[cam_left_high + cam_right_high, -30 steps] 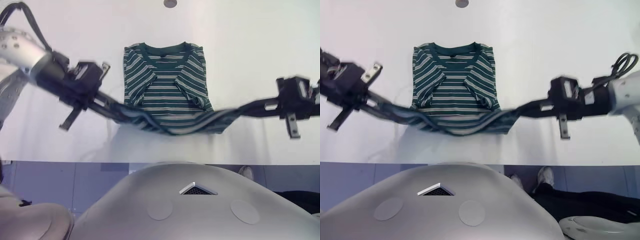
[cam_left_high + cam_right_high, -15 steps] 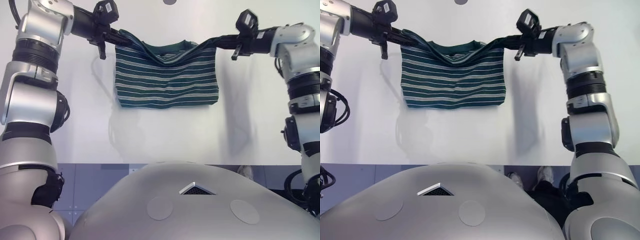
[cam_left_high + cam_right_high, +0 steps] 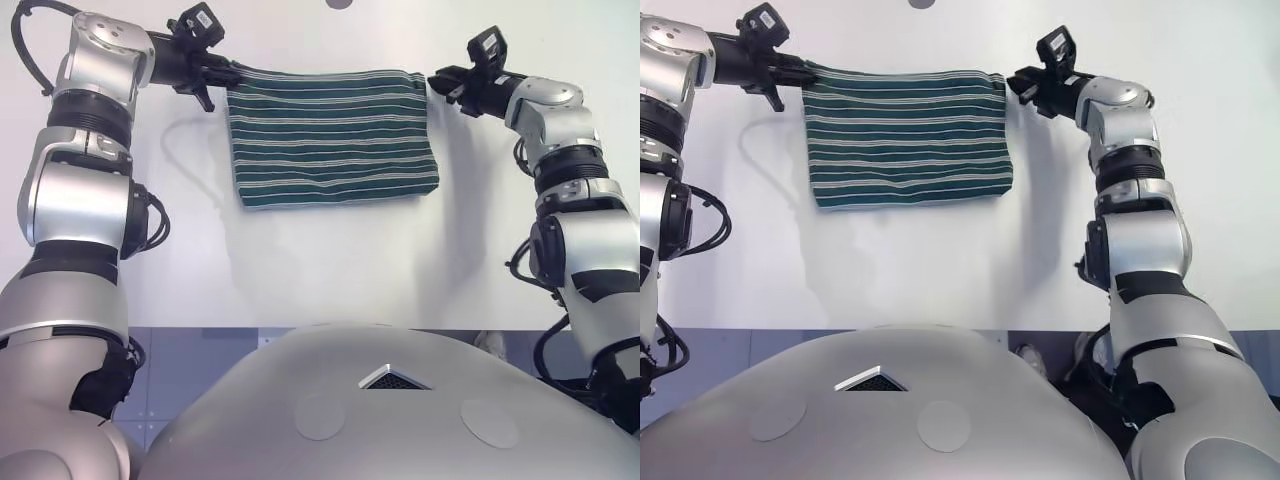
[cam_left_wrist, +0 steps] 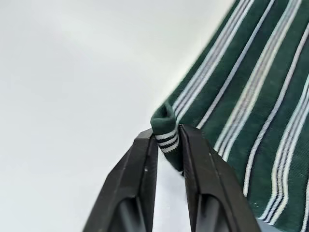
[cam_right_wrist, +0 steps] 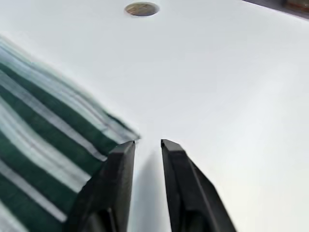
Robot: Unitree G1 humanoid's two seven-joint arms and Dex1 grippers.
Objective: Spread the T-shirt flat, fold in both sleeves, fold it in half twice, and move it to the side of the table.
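Left wrist view: your left pincer [image 4: 167, 136] pinches the soft, floppy T-shirt [image 4: 241, 96] by its corner; right wrist view: your right pincer [image 5: 147, 143] sits released beside it; grab corners.

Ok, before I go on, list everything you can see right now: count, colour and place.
T-shirt: one, dark green with white stripes, folded to a rectangle, lying at the far middle of the table.
table: one, white, under the T-shirt.
round insert: one, grey, set in the table near its far edge, beyond the T-shirt.
left gripper: one, black, shut on the T-shirt's far left corner.
right gripper: one, black, open and empty, just beside the T-shirt's far right corner.
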